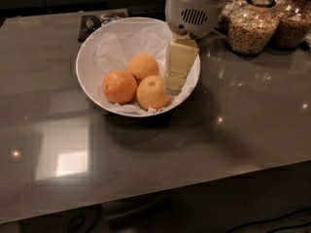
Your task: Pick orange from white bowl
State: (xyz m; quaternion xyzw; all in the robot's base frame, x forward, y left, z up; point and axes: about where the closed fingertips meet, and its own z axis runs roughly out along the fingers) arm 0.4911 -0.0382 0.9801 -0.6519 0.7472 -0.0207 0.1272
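**benchrat:** Which step is this? The claw (173, 86) hangs over the right side of the bowl (83, 57). Its tip is just beside the orange (152, 92), on the orange's right. Nothing is lifted yet, as far as I can see.

**servo_sam:** I'd call it the approach, right before the grasp. The orange sits front-right in the bowl on the tissue (116, 47). It's touching the redder fruit (119, 86) on its left, and the mid-orange fruit (143, 66) is tucked in right behind it. Honestly I can't tell if the claw is open or closed, it just reads as one pale block from here.

**benchrat:** So what does the next move need?

**servo_sam:** My guess is it has to slide a bit left so it's centred over the orange instead of beside it. Then it comes down wide enough to straddle the fruit, closes, and lifts straight up. It looks tight though, with neighbours crowding two sides and the bowl wall close on the right. A sloppy drop could shove the wrong fruit or snag the tissue.

**benchrat:** And the jars (250, 28)?

**servo_sam:** They're at the back of the tabletop (194, 144), well apart from the bowl, so I wouldn't worry.
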